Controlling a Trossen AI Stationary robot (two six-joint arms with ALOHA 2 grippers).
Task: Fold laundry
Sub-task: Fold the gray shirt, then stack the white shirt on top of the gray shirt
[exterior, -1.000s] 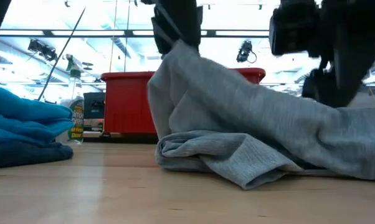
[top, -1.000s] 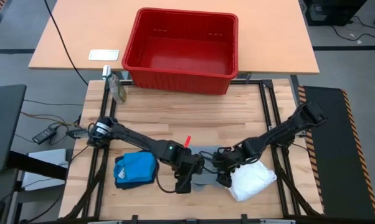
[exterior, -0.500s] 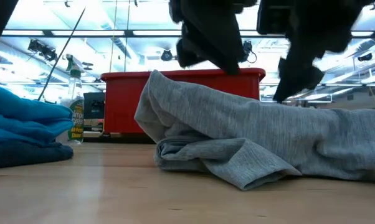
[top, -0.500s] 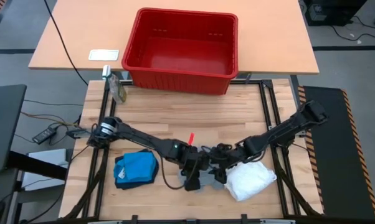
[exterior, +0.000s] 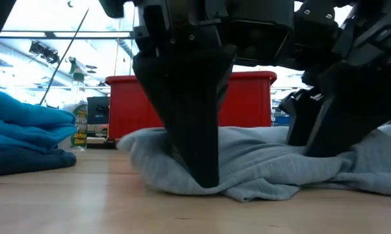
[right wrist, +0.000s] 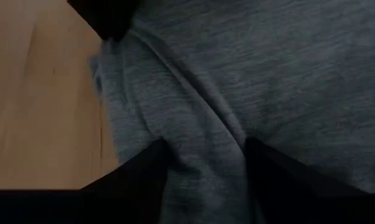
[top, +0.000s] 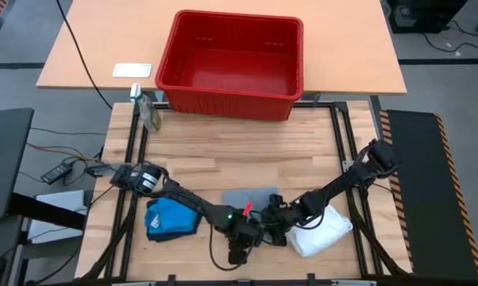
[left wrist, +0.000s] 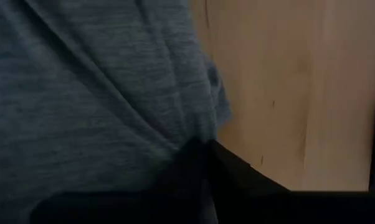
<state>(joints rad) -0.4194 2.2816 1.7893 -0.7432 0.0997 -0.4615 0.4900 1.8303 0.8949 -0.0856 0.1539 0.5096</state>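
The light grey garment [top: 251, 196] [exterior: 280, 162] lies low on the wooden table near its near edge. Both grippers are down on its near part. My left gripper [top: 243, 236] [exterior: 206, 177] points down, shut on the cloth. My right gripper [top: 272, 225] [exterior: 312, 146] stands just to its right, on the same garment. The bright blue garment [top: 175, 213] [exterior: 20, 123] rests folded on the dark navy one [exterior: 26, 162] to the left. The white garment [top: 322, 229] lies bunched on the table to the right. My left gripper pinches a bunched edge of the grey garment [left wrist: 203, 134] between its two shut fingers, coming from above. The cloth there rests on the table, slack. My right gripper has a raised fold of the grey garment [right wrist: 206, 149] between its fingers [right wrist: 147, 165], which stand astride it from above. The cloth lies on the table.
The red plastic basket [top: 231, 83] [exterior: 130, 104] stands on the far table behind the work table. A spray bottle [top: 149, 111] [exterior: 78, 123] stands at the far left corner. Bare wood lies between the grey garment and the basket.
Both grippers have moved toward the near edge and down, carrying the grey garment's held edge with them. That edge was raised high above the table a second ago. It now lies on the table, and the garment lies flatter.
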